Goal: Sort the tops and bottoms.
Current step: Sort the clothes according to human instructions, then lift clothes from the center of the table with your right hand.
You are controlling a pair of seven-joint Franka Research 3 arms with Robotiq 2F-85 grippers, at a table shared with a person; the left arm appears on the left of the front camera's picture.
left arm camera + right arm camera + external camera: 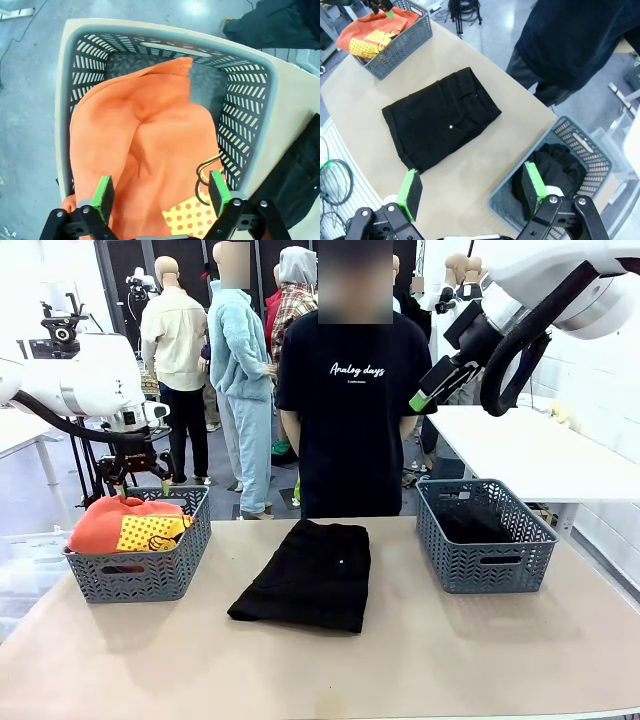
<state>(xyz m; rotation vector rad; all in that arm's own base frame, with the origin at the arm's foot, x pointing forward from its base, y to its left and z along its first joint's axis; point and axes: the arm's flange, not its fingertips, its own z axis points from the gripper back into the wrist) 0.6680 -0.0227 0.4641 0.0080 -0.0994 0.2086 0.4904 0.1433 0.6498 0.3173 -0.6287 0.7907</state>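
- Bright orange folded top with yellow dotted patch [150, 145] lies heaped in the grey lattice basket [250, 115]; lift the left claw [161, 192] straight up so no pad snags cloth
- That claw hangs just above it, released, empty
- Black folded shorts with white button [305, 575] lie on the worktop [450, 660], well apart from the raised, released right claw [430, 390]

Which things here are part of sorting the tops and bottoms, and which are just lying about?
Part of the job: orange top in the left basket; black bottoms on the table; black garment in the right basket.
Just about: white side table; loose cables.
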